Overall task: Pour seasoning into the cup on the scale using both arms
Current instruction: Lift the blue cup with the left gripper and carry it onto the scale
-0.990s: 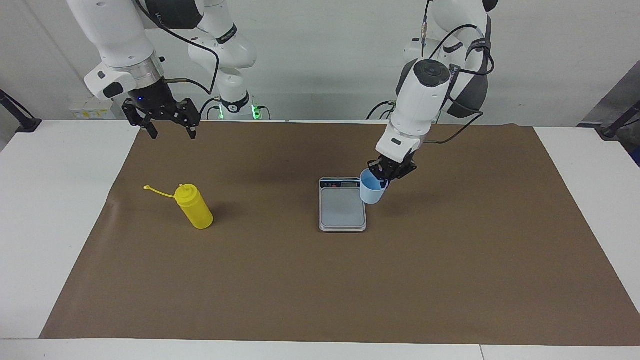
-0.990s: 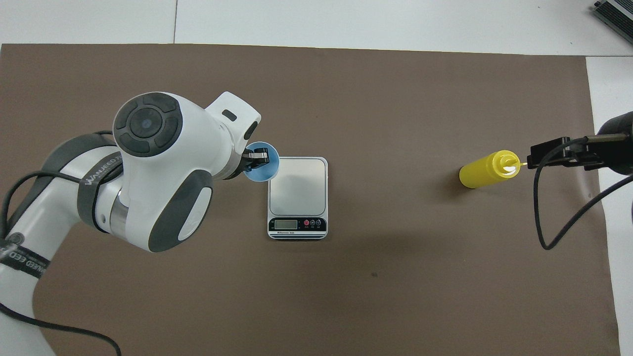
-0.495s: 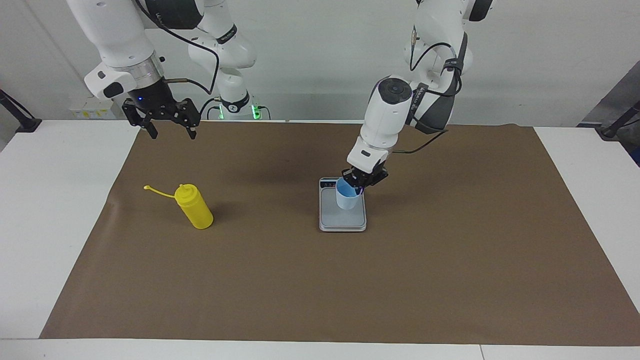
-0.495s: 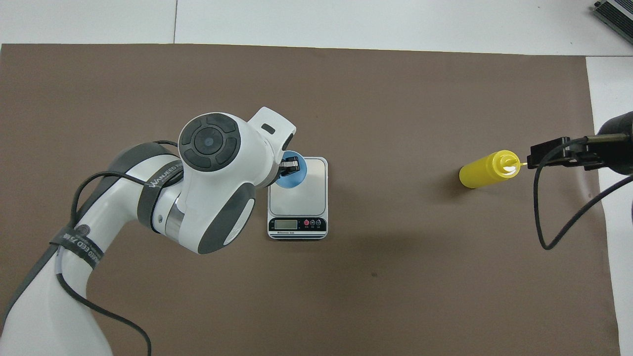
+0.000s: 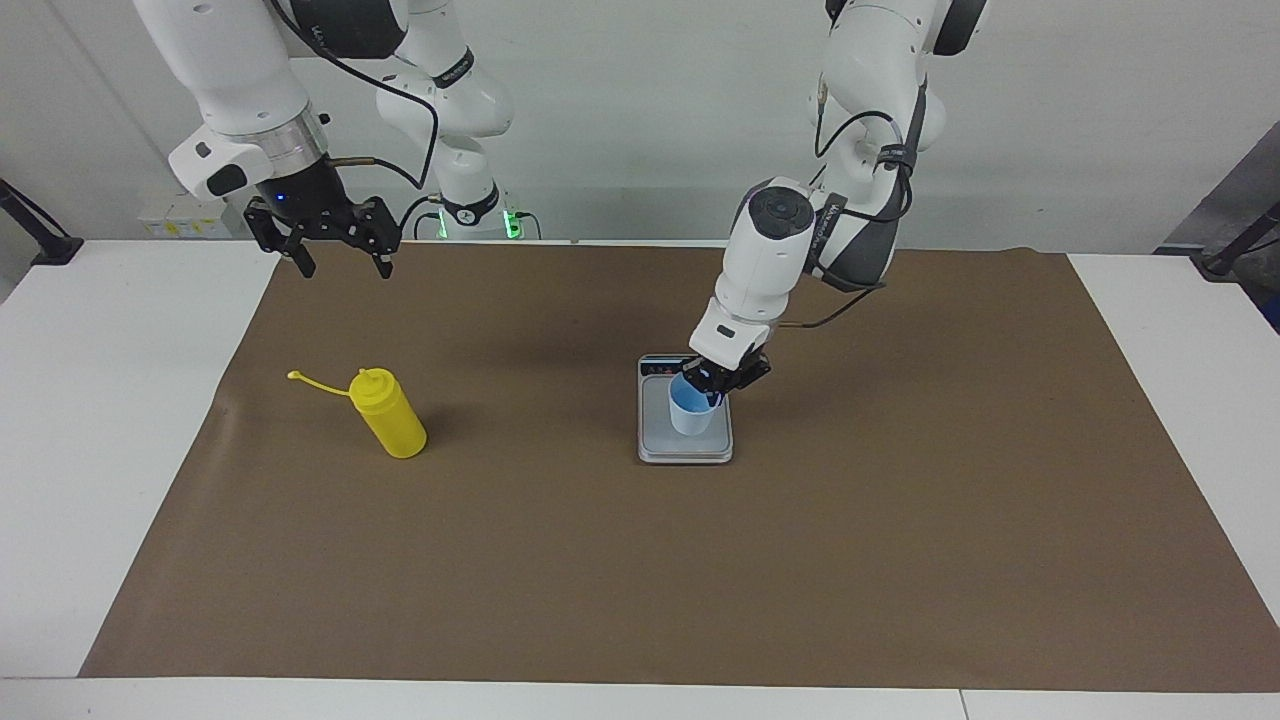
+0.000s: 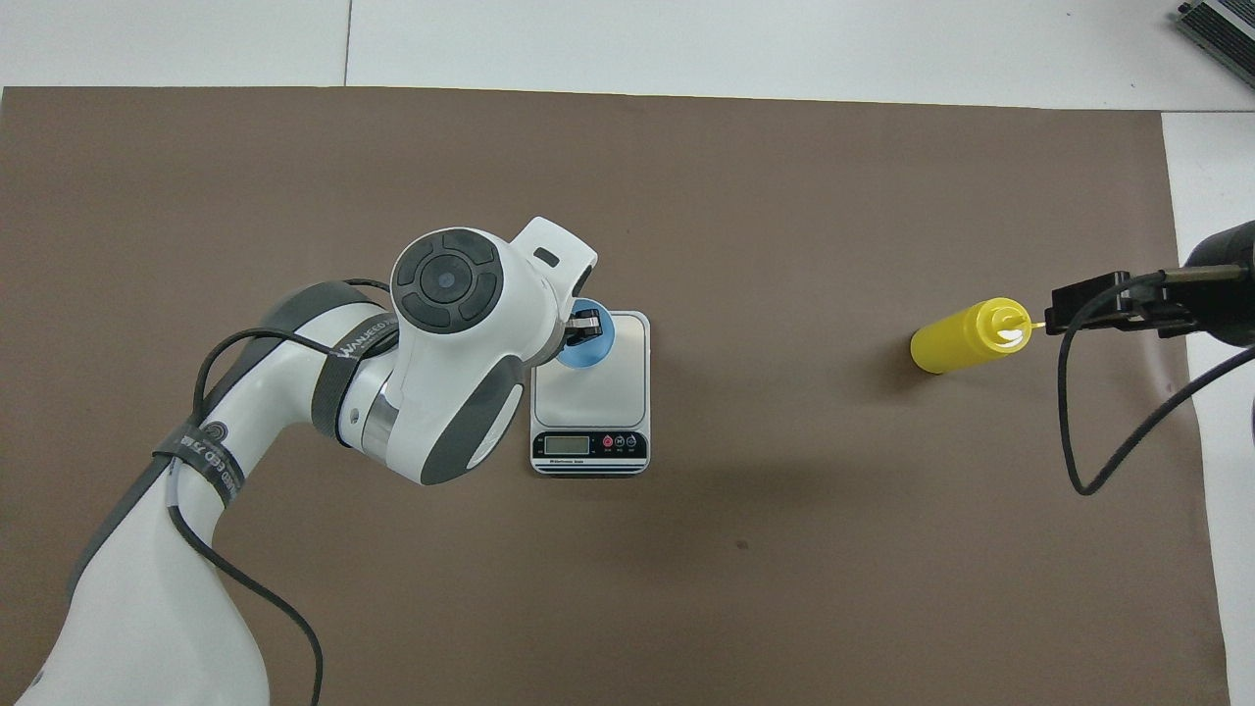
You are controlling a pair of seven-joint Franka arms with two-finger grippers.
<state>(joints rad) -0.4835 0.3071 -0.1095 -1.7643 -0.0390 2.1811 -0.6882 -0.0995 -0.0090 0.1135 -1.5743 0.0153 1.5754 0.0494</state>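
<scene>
My left gripper (image 5: 714, 382) is shut on the rim of the light-blue cup (image 5: 691, 410), one finger inside it. The cup hangs upright low over the scale (image 5: 685, 448), above the plate's half away from the display. I cannot tell whether it touches the plate. From overhead, the cup (image 6: 588, 343) shows beside the left gripper (image 6: 585, 323) over the scale (image 6: 590, 397). The yellow seasoning bottle (image 5: 391, 413) stands toward the right arm's end, its cap strap sticking out. My right gripper (image 5: 345, 266) waits open in the air, high above the bottle (image 6: 966, 336).
A brown mat (image 5: 900, 520) covers most of the white table (image 5: 110, 400). The scale's dark display strip (image 6: 588, 444) faces the robots. A black cable (image 6: 1088, 431) loops down from the right arm (image 6: 1216, 284) at the mat's edge.
The left arm has carried the cup from beside the scale to over its plate and lowered it. The right arm and the bottle have not moved.
</scene>
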